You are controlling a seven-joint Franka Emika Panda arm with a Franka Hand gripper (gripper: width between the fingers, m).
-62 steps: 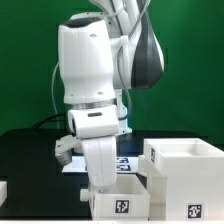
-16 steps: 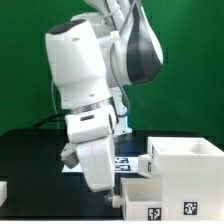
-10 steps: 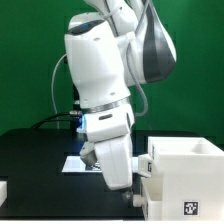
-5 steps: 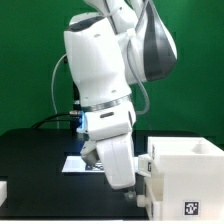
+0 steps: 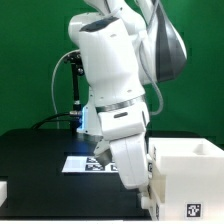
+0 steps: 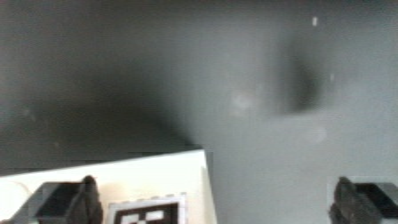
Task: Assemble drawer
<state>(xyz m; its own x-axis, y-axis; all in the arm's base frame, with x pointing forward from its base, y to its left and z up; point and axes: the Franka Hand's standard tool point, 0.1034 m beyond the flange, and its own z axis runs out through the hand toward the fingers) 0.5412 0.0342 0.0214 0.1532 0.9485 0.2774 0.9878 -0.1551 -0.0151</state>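
Observation:
The large white boxy housing [image 5: 190, 165] stands at the exterior view's right, open on top. A white part with a square tag [image 5: 157, 197] sits low against the housing's left face; I cannot tell whether it is one of the trays. My gripper [image 6: 217, 205] hangs low beside it, jaws wide apart and empty. In the wrist view both dark fingertips [image 6: 68, 200] show, with the corner of a white tagged part [image 6: 107, 195] by one finger and blurred black table between them. A second small tray [image 5: 3, 192] peeks in at the exterior view's far left edge.
The marker board [image 5: 85, 163] lies on the black table [image 5: 40, 170] behind the arm. The arm's bulky white body [image 5: 120, 70] blocks much of the middle. A green wall stands behind.
The arm has swung toward the exterior view's right and now leans closer to the housing. The tagged white part has moved in against the housing.

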